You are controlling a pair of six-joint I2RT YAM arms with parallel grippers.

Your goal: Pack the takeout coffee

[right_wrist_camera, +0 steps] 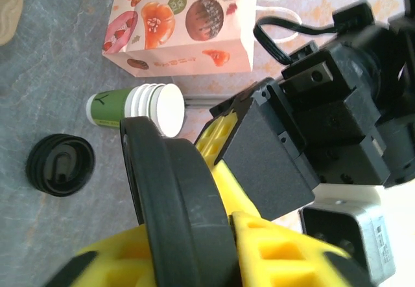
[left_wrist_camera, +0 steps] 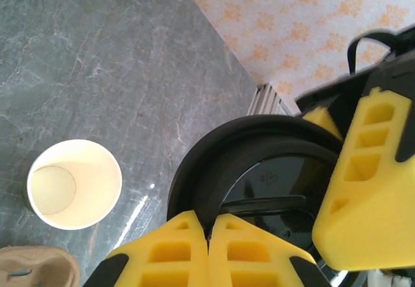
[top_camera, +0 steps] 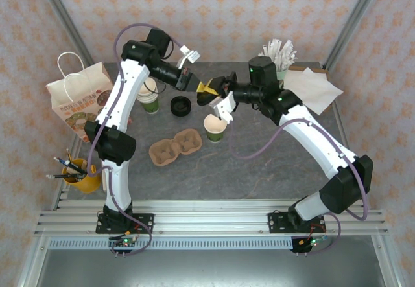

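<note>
Lidless paper cup (top_camera: 215,125) just right of pulp cup carrier (top_camera: 174,148); looks empty, so probably light and crushable. Best taken low on the wall. Black lid (left_wrist_camera: 272,183) aloft beyond carrier, likely stiff and slick. Left gripper (left_wrist_camera: 207,248) pinched tight on its rim. Right gripper (right_wrist_camera: 188,248) straddling lid, grip cannot be told. Both arms bent inward, wrists meeting.

Black lid (right_wrist_camera: 175,196) between yellow jaws
</note>
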